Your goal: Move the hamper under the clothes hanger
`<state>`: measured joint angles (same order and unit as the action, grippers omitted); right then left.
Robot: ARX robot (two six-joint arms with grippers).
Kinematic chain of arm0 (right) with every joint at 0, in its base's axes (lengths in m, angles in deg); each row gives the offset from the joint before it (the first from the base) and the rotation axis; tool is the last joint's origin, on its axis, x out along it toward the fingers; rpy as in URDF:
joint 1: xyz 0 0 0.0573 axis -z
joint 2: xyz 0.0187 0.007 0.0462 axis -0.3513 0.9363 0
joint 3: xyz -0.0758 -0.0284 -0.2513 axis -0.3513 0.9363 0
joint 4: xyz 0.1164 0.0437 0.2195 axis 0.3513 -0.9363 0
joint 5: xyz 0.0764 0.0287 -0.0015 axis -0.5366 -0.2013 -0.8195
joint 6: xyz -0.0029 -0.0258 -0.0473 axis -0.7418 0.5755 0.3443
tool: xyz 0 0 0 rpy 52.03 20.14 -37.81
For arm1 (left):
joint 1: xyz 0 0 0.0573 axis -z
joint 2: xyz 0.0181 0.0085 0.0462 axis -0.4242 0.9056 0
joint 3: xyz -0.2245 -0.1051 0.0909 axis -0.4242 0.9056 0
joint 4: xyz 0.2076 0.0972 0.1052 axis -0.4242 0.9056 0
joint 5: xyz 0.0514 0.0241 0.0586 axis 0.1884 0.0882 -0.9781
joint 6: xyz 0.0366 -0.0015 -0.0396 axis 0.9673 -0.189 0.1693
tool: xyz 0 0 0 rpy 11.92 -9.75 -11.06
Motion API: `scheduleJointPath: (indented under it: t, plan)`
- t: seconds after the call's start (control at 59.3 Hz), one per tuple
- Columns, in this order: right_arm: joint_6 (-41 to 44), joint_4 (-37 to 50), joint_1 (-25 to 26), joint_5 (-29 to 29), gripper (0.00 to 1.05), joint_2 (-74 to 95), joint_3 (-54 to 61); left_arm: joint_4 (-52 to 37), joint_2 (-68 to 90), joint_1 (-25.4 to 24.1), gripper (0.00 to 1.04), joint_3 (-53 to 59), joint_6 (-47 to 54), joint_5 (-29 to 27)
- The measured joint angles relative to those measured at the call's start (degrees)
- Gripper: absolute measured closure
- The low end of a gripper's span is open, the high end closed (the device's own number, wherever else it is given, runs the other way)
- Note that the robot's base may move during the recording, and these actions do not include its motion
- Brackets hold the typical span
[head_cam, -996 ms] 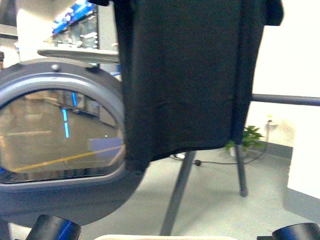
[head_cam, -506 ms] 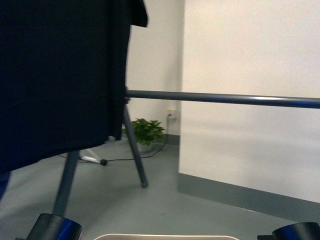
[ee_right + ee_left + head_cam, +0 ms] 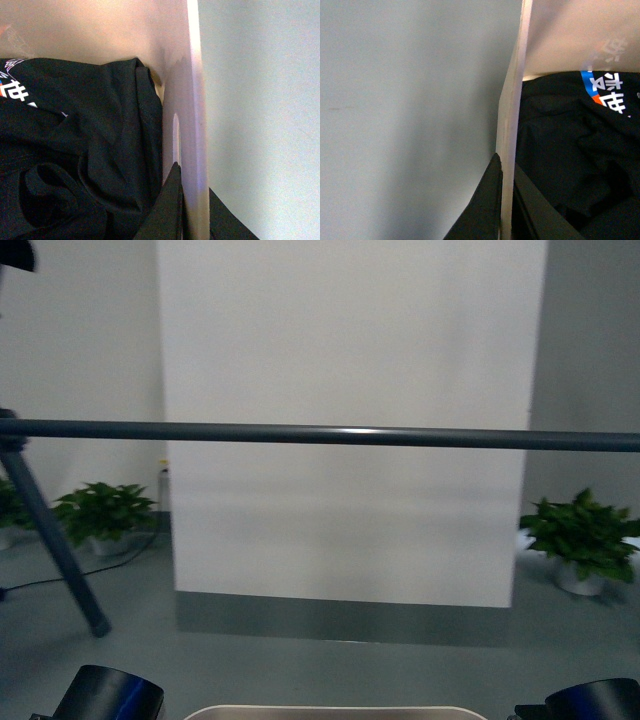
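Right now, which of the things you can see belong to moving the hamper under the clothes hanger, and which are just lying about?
Part of the job:
hamper, gripped at its rim on both sides
clothes hanger, its bar straight ahead
left gripper
right gripper

Just there:
black clothes, lying inside the hamper
potted plants on the floor
cable
white pillar

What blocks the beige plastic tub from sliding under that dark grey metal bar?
Nothing visible: bare grey floor lies between the beige plastic tub and the dark grey metal bar. The rack's slanted leg stands off left; potted plants sit beyond.
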<state>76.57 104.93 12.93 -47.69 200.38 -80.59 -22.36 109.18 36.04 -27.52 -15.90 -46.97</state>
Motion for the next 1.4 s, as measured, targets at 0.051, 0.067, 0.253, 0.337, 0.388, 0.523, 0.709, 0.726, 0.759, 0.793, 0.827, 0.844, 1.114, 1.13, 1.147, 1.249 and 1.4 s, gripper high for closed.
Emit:
scheduleJointPath:
  t: [0.051, 0.067, 0.253, 0.337, 0.388, 0.523, 0.709, 0.726, 0.759, 0.793, 0.827, 0.844, 1.114, 1.13, 1.147, 1.249, 1.4]
  plan:
    - [0.00, 0.00, 0.00, -0.02, 1.02, 0.00, 0.00, 0.00, 0.00, 0.00, 1.01, 0.04, 0.00, 0.00]
    - [-0.02, 0.00, 0.00, -0.04, 1.02, 0.00, 0.00, 0.00, 0.00, 0.00, 1.01, 0.04, 0.00, 0.00]
    - [0.00, 0.00, 0.02, 0.00, 1.02, 0.00, 0.02, 0.00, 0.02, 0.04, 1.01, 0.02, 0.00, 0.04]
    - [-0.02, 0.00, 0.44, 0.26, 1.02, 0.00, 0.17, 0.00, 0.00, 0.55, 1.01, -0.04, 0.00, 0.55]
    - [-0.02, 0.00, 1.07, 0.68, 1.02, 0.00, 0.20, 0.00, 0.00, 1.01, 1.01, -0.20, 0.00, 1.29]
    - [0.02, 0.00, 1.29, 0.76, 1.02, 0.00, 0.20, 0.00, 0.02, 1.36, 1.01, -0.13, -0.02, 1.42]
    - [0.09, 0.00, 0.02, 0.07, 1.02, 0.00, 0.17, 0.00, 0.02, 0.26, 1.01, -0.13, 0.00, -0.24]
    - [0.07, 0.00, -0.09, 0.02, 1.02, 0.00, 0.17, 0.00, 0.02, 0.17, 1.01, -0.13, 0.00, -0.33]
    - [0.07, 0.00, -0.35, -0.26, 1.02, 0.00, 0.17, 0.00, 0.02, -0.07, 1.01, -0.11, 0.00, -0.48]
    - [0.07, 0.00, -0.50, -0.48, 1.02, 0.00, 0.17, 0.00, 0.02, -0.31, 1.01, -0.07, 0.00, -0.46]
    - [0.07, 0.00, -0.55, -0.55, 1.02, 0.00, 0.17, 0.00, 0.02, -0.48, 1.01, -0.07, 0.00, -0.44]
    - [0.07, 0.00, -0.55, -0.57, 1.02, 0.00, 0.17, 0.00, 0.02, -0.48, 1.01, -0.07, 0.00, -0.42]
    - [0.13, 0.00, 0.26, 0.04, 1.02, 0.00, 0.17, 0.00, 0.02, 0.35, 1.01, 0.00, -0.09, 0.20]
    - [0.13, 0.00, -0.24, -0.15, 1.02, 0.00, 0.17, 0.00, 0.02, 0.09, 1.01, 0.00, -0.07, -0.33]
    - [0.11, 0.00, -0.48, -0.28, 1.02, 0.00, 0.17, 0.00, 0.02, -0.07, 1.01, 0.00, -0.07, -0.55]
    - [0.02, 0.00, -1.33, -1.44, 1.02, 0.00, 0.17, 0.00, 0.00, -1.03, 1.01, 0.00, -0.07, -1.07]
    - [0.02, 0.00, -1.07, -0.59, 1.02, 0.00, 0.17, 0.00, 0.00, -0.85, 1.01, 0.04, -0.07, -0.33]
